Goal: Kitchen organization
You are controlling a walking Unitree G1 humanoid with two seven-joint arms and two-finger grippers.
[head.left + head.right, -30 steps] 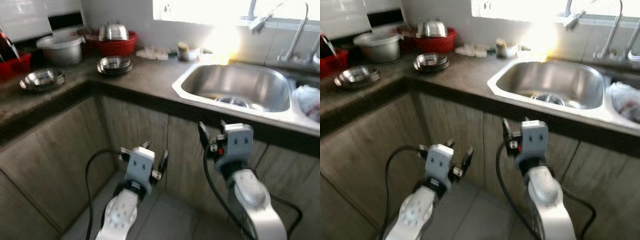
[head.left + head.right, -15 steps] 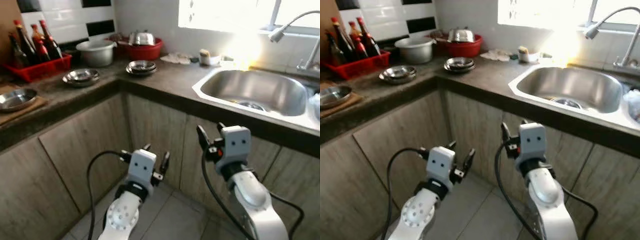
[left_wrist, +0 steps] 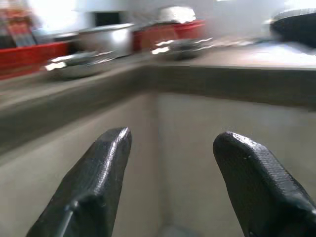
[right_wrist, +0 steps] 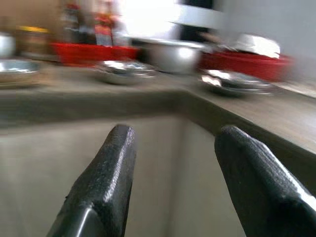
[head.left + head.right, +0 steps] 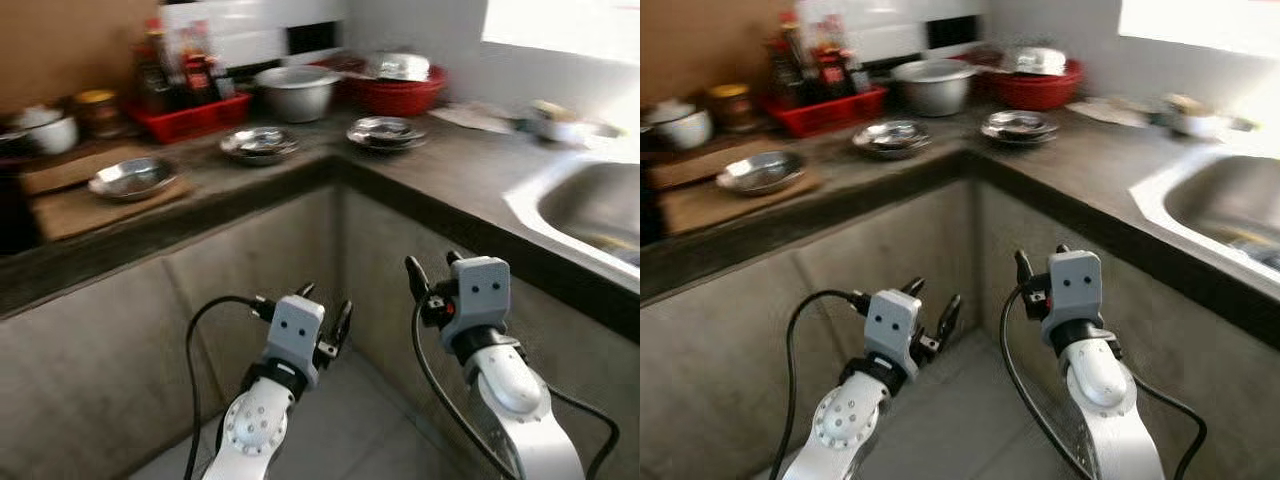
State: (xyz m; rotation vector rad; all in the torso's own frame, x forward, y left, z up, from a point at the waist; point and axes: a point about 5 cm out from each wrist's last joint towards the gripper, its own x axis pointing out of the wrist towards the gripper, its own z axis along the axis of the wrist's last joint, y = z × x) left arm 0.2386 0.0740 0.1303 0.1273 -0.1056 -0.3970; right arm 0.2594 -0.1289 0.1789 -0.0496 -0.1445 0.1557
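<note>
A dark L-shaped counter (image 5: 450,185) carries steel dishes: one bowl (image 5: 132,178) on a wooden board, a stack (image 5: 259,144) near the corner and another stack (image 5: 386,131) further right. Behind them stand a large steel pot (image 5: 297,92) and a red basin (image 5: 397,88) with a lid on it. My left gripper (image 5: 325,303) hangs open and empty below the counter, in front of the cabinet corner. My right gripper (image 5: 431,263) is beside it, slightly higher, also open and empty. In the wrist views both grippers (image 3: 173,143) (image 4: 170,143) point at the corner cabinets.
A red tray of bottles (image 5: 190,105) stands against the back wall, with a jar (image 5: 97,108) and a white pot (image 5: 45,130) to its left. The sink (image 5: 590,205) is at the right edge. Cabinet fronts (image 5: 250,260) close off the space under the counter; tiled floor (image 5: 340,430) lies below.
The camera has turned left: the sink slid to the right edge, and the bottles, wooden board and left counter came into view. Both grippers keep the same open pose.
</note>
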